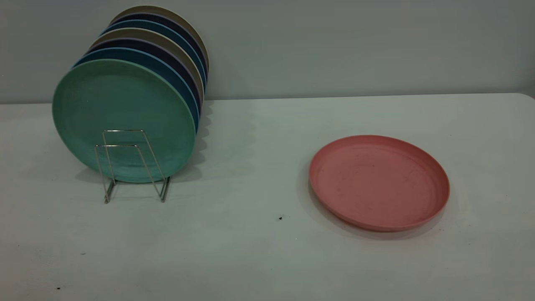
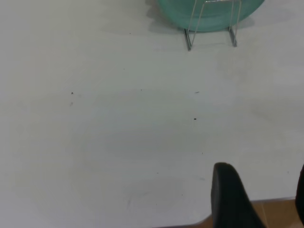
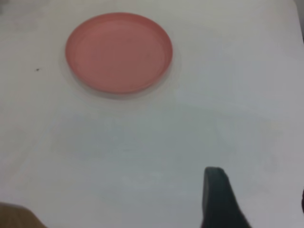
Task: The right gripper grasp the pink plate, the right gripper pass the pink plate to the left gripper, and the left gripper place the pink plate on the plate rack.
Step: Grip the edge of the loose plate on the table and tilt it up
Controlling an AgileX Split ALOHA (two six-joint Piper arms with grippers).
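The pink plate [image 1: 378, 182] lies flat on the white table at the right; it also shows in the right wrist view [image 3: 118, 51], well ahead of my right gripper [image 3: 259, 185]. That gripper is open and empty above bare table. The plate rack [image 1: 121, 146] stands at the left, with two free wire loops at its front. My left gripper [image 2: 261, 175] is open and empty over the table's near edge, with the rack's front [image 2: 188, 40] far ahead of it. Neither gripper shows in the exterior view.
A teal-green plate [image 1: 121, 113] stands upright at the front of the rack, with several blue, dark and beige plates behind it. The white table [image 1: 250, 251] stretches between rack and pink plate. A grey wall lies behind.
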